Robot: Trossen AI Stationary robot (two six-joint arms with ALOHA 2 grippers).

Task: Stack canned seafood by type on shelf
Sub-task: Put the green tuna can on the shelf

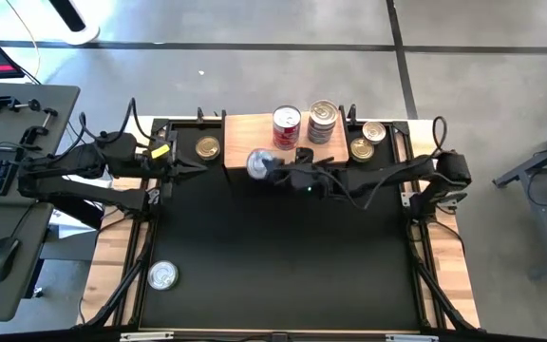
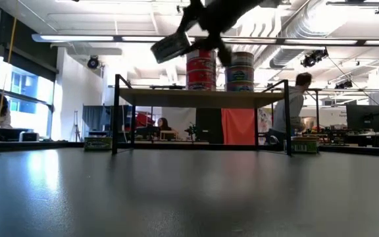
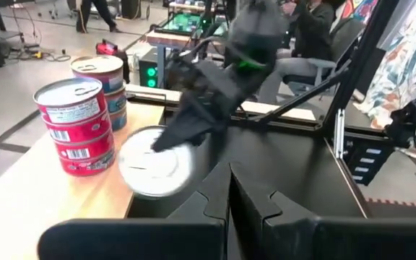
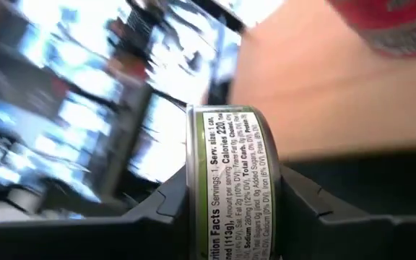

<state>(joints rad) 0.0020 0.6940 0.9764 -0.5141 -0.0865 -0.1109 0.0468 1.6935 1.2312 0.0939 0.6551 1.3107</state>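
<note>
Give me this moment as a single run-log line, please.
right gripper: shut on green-label can, tilted, at shelf front edge | left gripper: shut, idle | shelf: red stack, bluish stack

The shelf (image 1: 254, 133) was pale, smooth matt wood on thin black metal legs. The held can (image 4: 235, 180) had a shiny metal rim and a glossy printed paper label, and sat between matt black plastic fingers (image 4: 316, 209). The black mat (image 2: 189, 197) on the worktop had a dull sheen.
</note>
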